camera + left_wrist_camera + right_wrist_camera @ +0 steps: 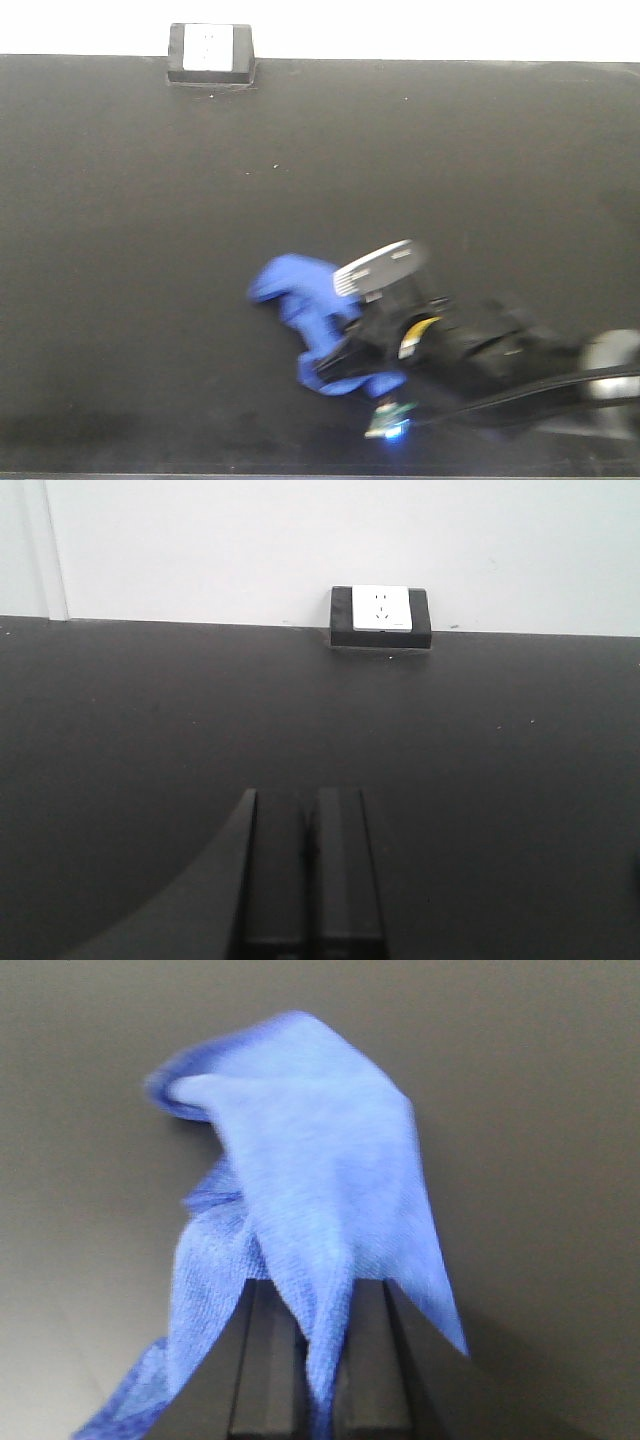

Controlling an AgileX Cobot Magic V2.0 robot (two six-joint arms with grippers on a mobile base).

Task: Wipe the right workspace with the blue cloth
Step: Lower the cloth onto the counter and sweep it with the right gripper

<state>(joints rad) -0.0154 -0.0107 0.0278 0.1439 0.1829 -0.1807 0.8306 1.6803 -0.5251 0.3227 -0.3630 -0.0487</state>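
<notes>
- Cloth first: you have the blue cloth [305,305] held bunched over the right workspace [120,250], in the near right-of-centre part of the front view, well apart from the back edge.
- Surface: your worktop is plain matte black, wide and bare-looking, with a few pale specks; a white wall [300,540] runs along its far edge.
- At that far edge you see a small black box with a white face [210,50], standing against the wall; the left wrist view shows socket-like marks on its white face.
- Right pincer [320,1360]: you see its two dark fingers [265,1360] nearly together with a fold of the cloth pinched between them, so it is clenched on the cloth. The arm comes in low from the right of the front view, blurred.
- Left pincer [305,880]: its fingers stand close with only a thin slit between them, nothing in the slit, hanging above bare worktop and facing the box.
- Lie of the cloth: in the front view its long axis runs diagonally, from a rounded lobe at upper left down to the pinched end at lower right; in the right wrist view it fans away from the pincer, its peak pointing away from the camera and a tail trailing to lower left.
</notes>
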